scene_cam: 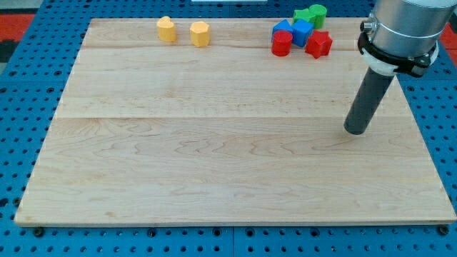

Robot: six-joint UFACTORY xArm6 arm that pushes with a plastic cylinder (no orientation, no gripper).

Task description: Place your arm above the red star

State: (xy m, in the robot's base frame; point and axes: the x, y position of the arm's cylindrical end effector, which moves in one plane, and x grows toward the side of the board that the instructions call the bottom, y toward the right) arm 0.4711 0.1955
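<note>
The red star (pixel 318 44) lies near the view's top right, in a cluster of blocks. My tip (pixel 355 130) rests on the wooden board (pixel 214 157) at the view's right, well below and a little right of the red star, touching no block. A red cylinder-like block (pixel 281 43) sits just left of the star. Two blue blocks (pixel 283 28) (pixel 302 32) lie above them. Two green blocks (pixel 303 15) (pixel 318 13) sit at the top of the cluster.
Two yellow blocks (pixel 166 29) (pixel 200 33) stand near the board's top edge, left of centre. The board lies on a blue perforated table (pixel 21 86). The arm's grey body (pixel 401 32) hangs over the board's top right corner.
</note>
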